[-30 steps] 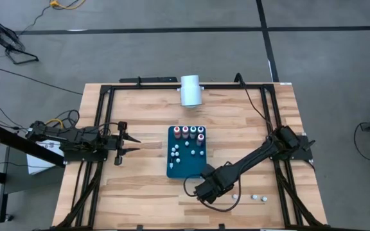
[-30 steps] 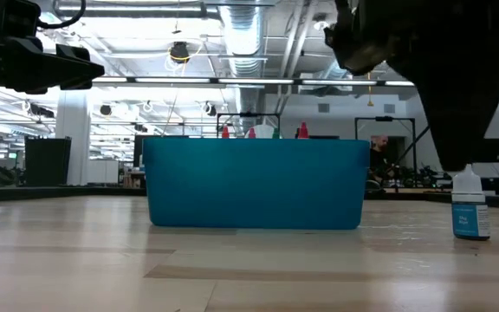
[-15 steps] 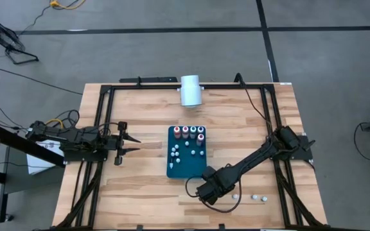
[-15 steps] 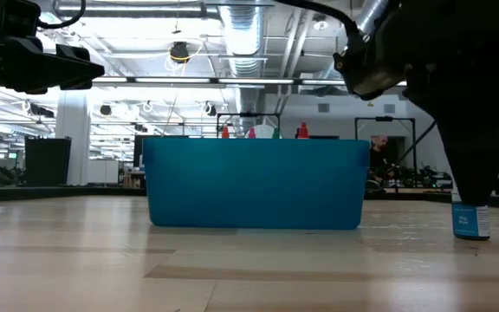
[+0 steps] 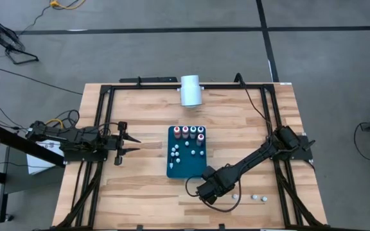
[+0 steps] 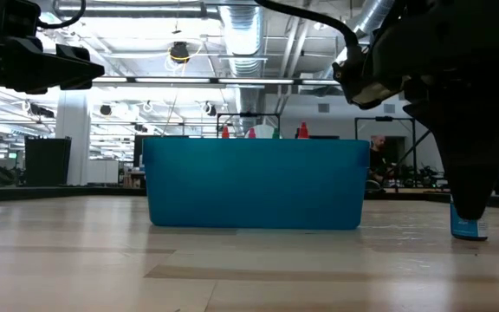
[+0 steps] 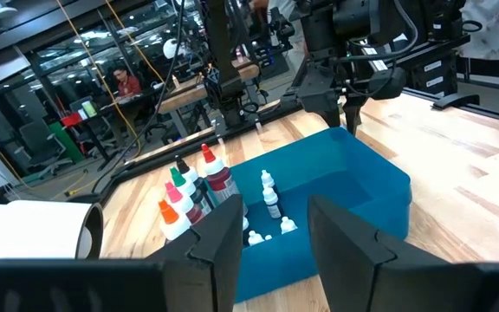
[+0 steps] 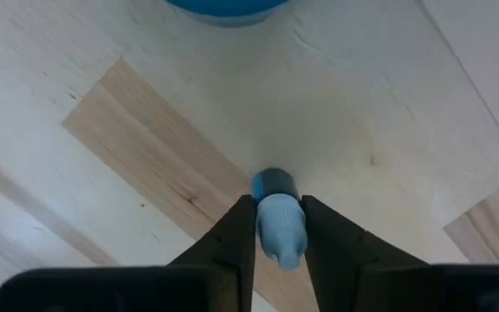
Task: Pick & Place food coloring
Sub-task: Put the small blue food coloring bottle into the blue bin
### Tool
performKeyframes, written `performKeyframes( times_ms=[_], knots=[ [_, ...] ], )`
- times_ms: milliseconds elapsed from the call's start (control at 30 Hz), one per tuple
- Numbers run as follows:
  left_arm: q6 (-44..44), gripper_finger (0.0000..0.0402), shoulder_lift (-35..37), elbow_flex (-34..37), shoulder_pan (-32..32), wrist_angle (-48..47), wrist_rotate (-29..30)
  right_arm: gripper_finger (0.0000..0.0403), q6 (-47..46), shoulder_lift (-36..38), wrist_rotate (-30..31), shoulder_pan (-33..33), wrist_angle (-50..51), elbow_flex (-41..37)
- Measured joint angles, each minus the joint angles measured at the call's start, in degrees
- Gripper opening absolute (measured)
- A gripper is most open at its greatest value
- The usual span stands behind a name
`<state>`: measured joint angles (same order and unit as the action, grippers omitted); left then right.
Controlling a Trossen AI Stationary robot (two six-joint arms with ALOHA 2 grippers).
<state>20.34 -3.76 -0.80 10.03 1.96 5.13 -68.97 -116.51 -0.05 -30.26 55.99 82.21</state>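
Blue-labelled food coloring bottle (image 8: pixel 279 227) is being gripped by the right end effector (image 8: pixel 277 227) beside the teal tray (image 5: pixel 186 158); left end effector (image 5: pixel 128 144) is being held part-open, well apart.

Counter (image 5: pixel 140 115): pale wood planks, smooth, slight sheen, framed in matt black metal rails. Blue tray (image 6: pixel 254 184) at centre: matt plastic, probably. Food coloring (image 7: pixel 199 189) bottles look like glossy plastic with smooth caps; same for the one at the right hand (image 8: pixel 277 227), pale cap, blue label. White cylinder (image 5: pixel 190 90) at 12 o'clock: matt, paper-like. Hand fingers (image 8: pixel 232 238): dark matt plastic.
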Motion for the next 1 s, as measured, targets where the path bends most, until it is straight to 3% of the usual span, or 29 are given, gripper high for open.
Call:
performKeyframes(
  times_ms=[467, 1000],
  knots=[
    [0.09, 0.0123, -0.01, 0.0, 0.02, 0.0, 0.0, 0.0072, 1.07, 1.64, -0.2, 0.39, 0.17, 0.07],
    [0.07, 0.0123, 0.0, 0.0, 0.01, 0.01, 0.0, 0.0072, 5.27, 9.63, -3.08, 2.79, 1.53, 0.11]
  ],
)
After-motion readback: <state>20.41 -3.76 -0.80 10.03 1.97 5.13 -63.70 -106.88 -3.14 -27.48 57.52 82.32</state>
